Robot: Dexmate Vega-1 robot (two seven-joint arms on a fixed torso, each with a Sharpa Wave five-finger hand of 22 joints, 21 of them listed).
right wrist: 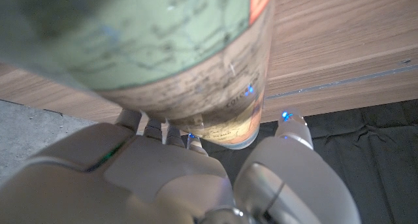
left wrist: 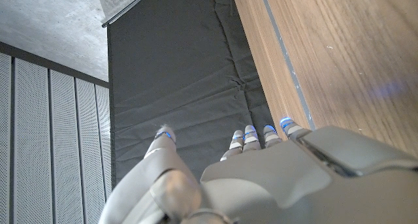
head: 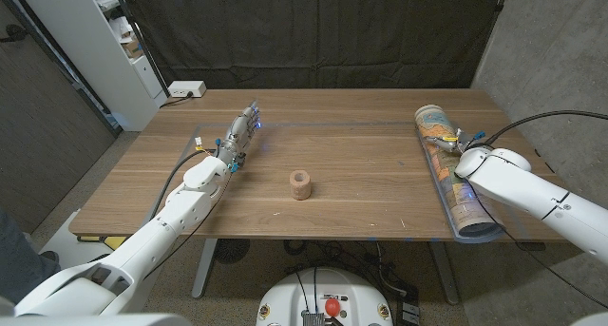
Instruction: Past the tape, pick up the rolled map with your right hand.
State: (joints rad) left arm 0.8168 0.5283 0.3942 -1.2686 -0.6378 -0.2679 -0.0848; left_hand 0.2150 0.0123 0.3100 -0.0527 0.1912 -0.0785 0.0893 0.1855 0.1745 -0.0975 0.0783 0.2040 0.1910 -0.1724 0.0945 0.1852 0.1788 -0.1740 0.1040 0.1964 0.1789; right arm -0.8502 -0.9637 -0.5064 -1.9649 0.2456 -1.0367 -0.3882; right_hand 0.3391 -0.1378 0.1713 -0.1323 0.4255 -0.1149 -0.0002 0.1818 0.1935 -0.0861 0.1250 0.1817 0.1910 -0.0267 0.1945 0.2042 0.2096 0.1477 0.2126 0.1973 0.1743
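Partly done: right hand (head: 467, 161) at rolled map (head: 452, 167), which lies along table's (head: 361, 174) right edge, not yet lifted clear. Thumb and fingers (right wrist: 292, 127) either side of tube in right wrist view; firm grip impossible to confirm. Left hand (head: 239, 136) outstretched, fingers apart, holding nothing, beside small wooden ring (head: 300, 184).

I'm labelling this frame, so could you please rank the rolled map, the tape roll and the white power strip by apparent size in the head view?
1. rolled map, by far the largest, long along the table's right side.
2. tape roll and white power strip look similar; the strip lies farther from the camera, so I won't rank them.
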